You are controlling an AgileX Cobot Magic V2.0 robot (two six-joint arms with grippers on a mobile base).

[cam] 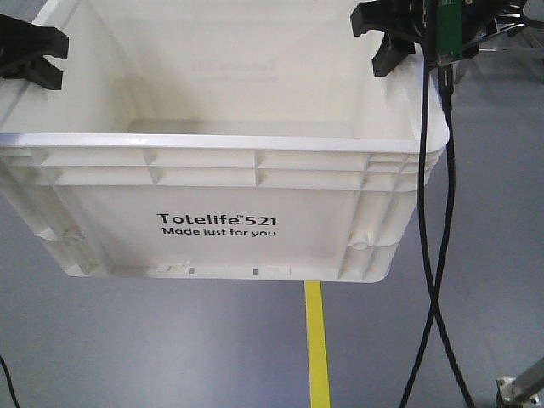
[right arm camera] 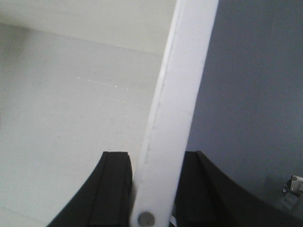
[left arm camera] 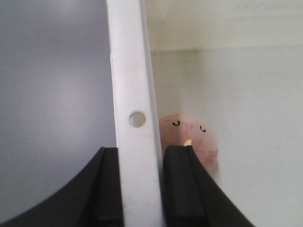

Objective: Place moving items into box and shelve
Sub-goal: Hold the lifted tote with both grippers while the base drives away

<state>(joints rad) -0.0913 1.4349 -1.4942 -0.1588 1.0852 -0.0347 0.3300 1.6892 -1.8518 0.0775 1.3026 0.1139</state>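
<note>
The white box (cam: 221,225), printed "Totelife 521", hangs above the floor, held by both side rims. My left gripper (cam: 34,55) is shut on the left rim (left arm camera: 130,85), its black fingers (left arm camera: 106,184) clamping either side of it. My right gripper (cam: 399,38) is shut on the right rim (right arm camera: 184,85) in the same way. One moving item (left arm camera: 191,139), a pinkish round toy with small black marks, lies on the box floor just inside the left wall. The front view hides the box's contents.
Grey floor lies under the box, with a yellow tape line (cam: 316,340) running toward me. Black cables (cam: 438,255) hang down from the right arm past the box's right corner. A metal fitting (cam: 518,391) stands at the bottom right.
</note>
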